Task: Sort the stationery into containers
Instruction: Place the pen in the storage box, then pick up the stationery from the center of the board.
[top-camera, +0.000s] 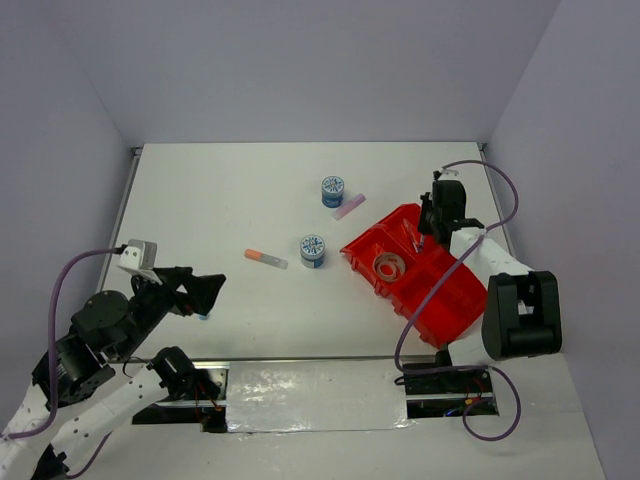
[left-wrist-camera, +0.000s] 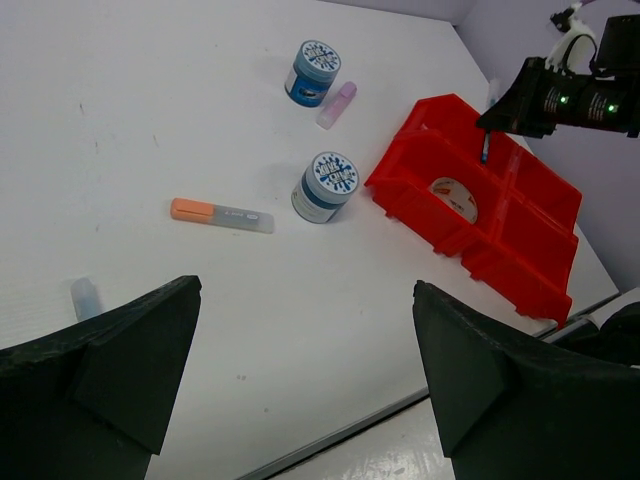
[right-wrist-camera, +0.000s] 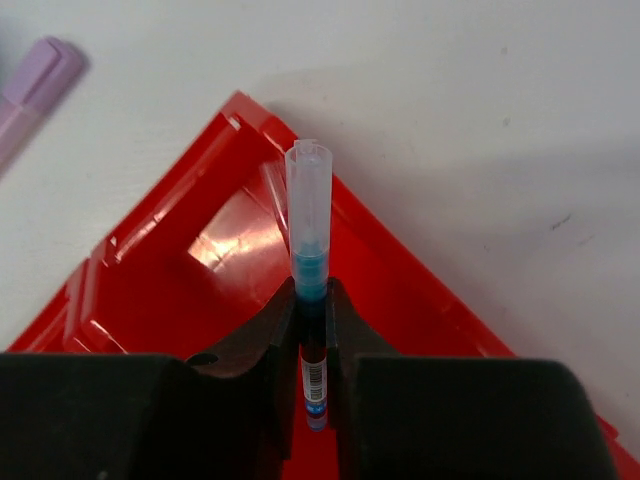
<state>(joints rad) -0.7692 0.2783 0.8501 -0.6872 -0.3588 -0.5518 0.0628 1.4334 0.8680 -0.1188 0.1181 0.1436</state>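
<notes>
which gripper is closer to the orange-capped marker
Left. The left gripper hangs open near-left of the orange-capped marker; the right gripper is far to its right over the red tray, shut on a blue pen.

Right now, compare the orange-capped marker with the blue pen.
The orange-capped marker lies flat on the table, untouched; the blue pen is pinched in the right end effector over the red tray. The marker's cap is orange; the pen's cap is clear. Both are slim and straight.
</notes>
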